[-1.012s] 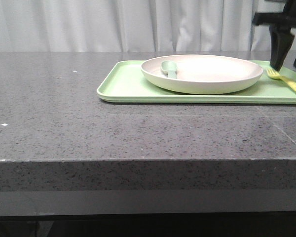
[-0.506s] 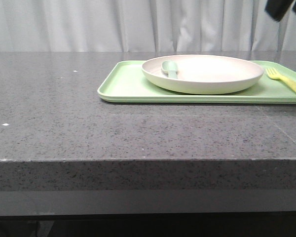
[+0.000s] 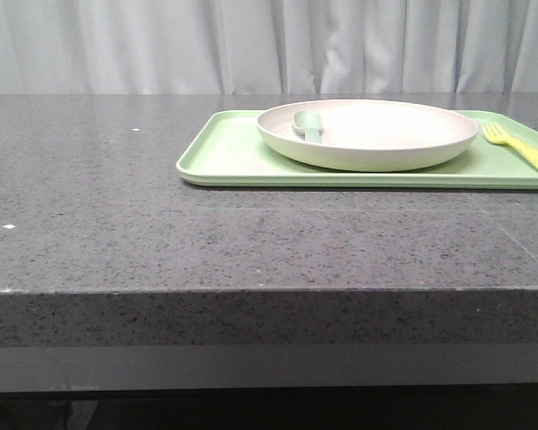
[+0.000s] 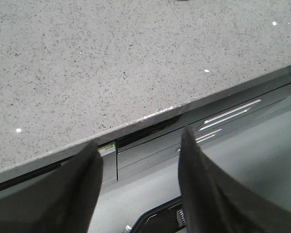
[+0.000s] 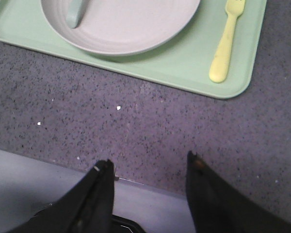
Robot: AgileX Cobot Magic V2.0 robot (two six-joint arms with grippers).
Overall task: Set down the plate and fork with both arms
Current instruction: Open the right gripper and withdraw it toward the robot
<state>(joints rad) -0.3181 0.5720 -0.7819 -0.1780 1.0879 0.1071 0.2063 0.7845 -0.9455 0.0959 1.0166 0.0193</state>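
- The plate (image 3: 368, 134) sits on the light-green tray (image 3: 233, 157) on the grey tabletop (image 3: 117, 224), filling the tray's middle; a tray groups the setting, so the plate seems placed where it belongs.
- The fork (image 3: 520, 148) lies flat on the tray floor just beside the plate on the robot's right, apart from the plate's rim, tines pointing away from the robot, as one would lay cutlery next to a dish.
- A grey-green spoon (image 3: 308, 124) rests inside the plate near its left side.
- The right tool (image 5: 148, 170) hangs above the near edge of the tabletop, fingers spread and grasping nothing, well back from the tray; judging by this, its part looks done.
- The left tool (image 4: 138, 150) is released too, empty, poised over the front edge of the tabletop far from the tray.
- Neither arm shows in the front view, which leaves the tray unobstructed; the task appears complete.
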